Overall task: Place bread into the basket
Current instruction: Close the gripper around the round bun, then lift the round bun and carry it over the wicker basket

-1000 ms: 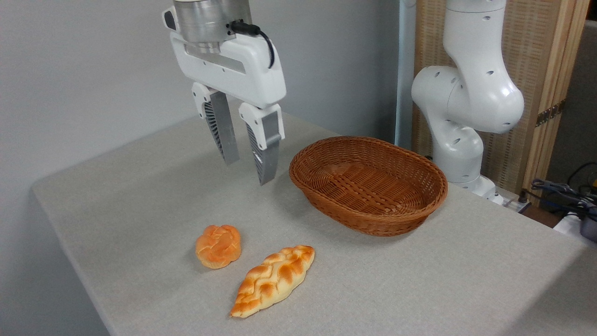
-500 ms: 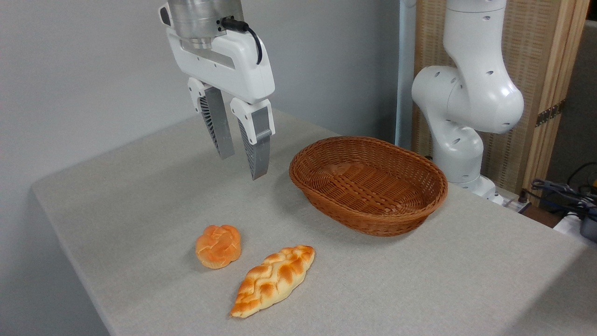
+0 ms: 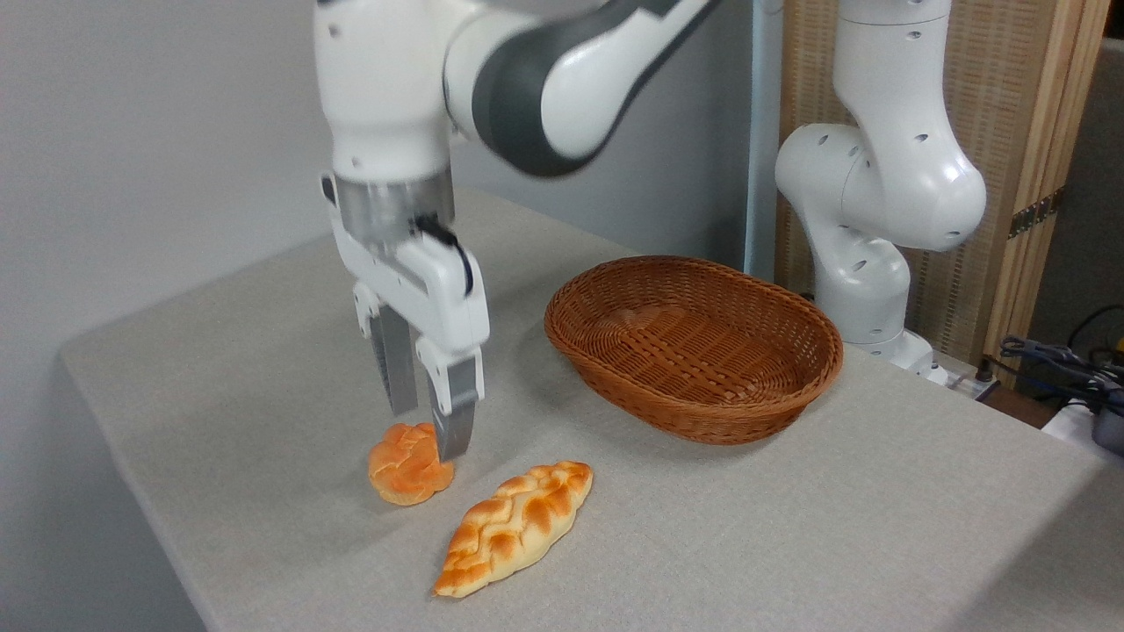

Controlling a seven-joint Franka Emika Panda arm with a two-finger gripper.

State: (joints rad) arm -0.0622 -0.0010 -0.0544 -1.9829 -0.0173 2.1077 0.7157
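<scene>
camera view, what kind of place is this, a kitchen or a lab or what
Most likely a robotics lab or test bench, not a kitchen. A robot arm is mounted at a cloth-covered table, loose cables lie at the right edge, and the only items are a basket and two bread pieces set out as props.

White arm [image 3: 887,175], grey-fingered hand [image 3: 428,430]

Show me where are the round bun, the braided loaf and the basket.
round bun [image 3: 406,467], fixed camera, on its orange top crust
braided loaf [image 3: 514,527], fixed camera, on the middle of the braid
basket [image 3: 702,420], fixed camera, on its near outer wall
</scene>
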